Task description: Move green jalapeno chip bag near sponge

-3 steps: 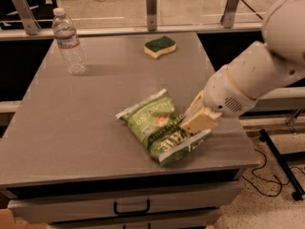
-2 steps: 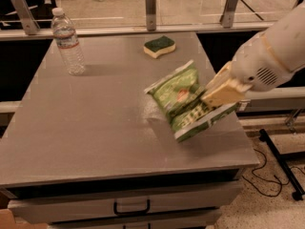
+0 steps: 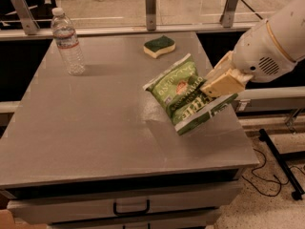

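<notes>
Pinching the right edge of the green jalapeno chip bag (image 3: 183, 92), the gripper (image 3: 220, 84) hangs over the right side of the table (image 3: 95, 128), its fingers pressed onto the crinkly foil. The bag is tilted and clear of the tabletop, with its shadow just beneath. The sponge (image 3: 159, 46) lies on the far part of the table, near the bag's far corner but apart from it. A water bottle (image 3: 68, 42) stands upright at far left.

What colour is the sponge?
Sponge: dark green top, pale yellow below, camera view. The gripper, front-right of it, holds the chip bag.
</notes>
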